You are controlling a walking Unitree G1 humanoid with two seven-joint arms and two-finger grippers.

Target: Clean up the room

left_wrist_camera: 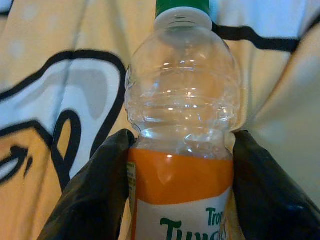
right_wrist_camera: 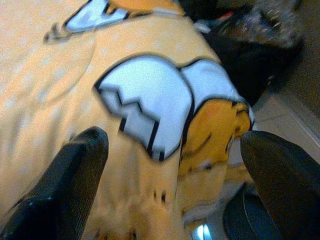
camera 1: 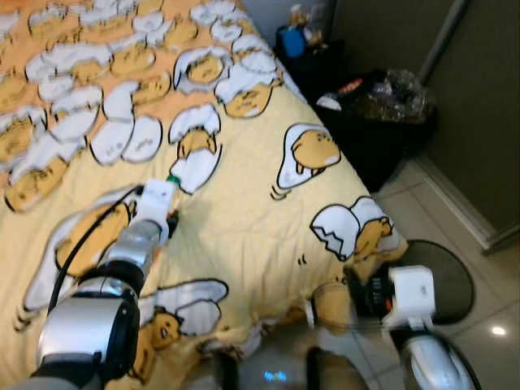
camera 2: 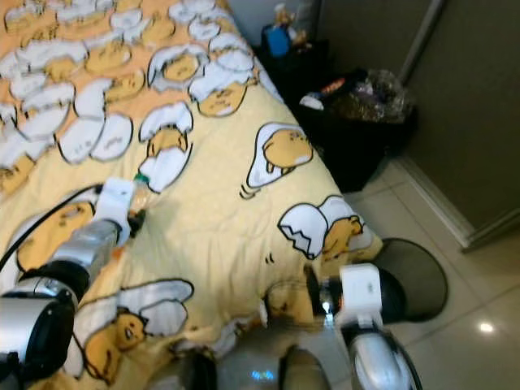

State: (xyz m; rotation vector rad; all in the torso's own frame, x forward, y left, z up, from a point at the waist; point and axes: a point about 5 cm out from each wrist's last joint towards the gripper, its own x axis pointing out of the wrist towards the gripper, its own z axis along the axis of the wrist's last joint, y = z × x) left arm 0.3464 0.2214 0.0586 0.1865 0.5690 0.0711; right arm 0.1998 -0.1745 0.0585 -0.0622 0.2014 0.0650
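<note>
Bottle [left_wrist_camera: 181,125] base cut off btwn left end effector [left_wrist_camera: 180,195] fingers, on bed [camera 1: 244,219].

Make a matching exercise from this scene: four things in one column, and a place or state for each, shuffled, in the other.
Things:
1. clear plastic bottle with green cap and orange label
2. left hand
3. right hand
4. black bin lined with a crinkled bag

Places or states:
A. open, with nothing between its fingers, over the bed's edge
B. on the floor beside the bed
C. lying on the yellow egg-print bedspread
D. closed on the bottle's sides

Pairs: 1-C, 2-D, 3-A, 4-B
</note>
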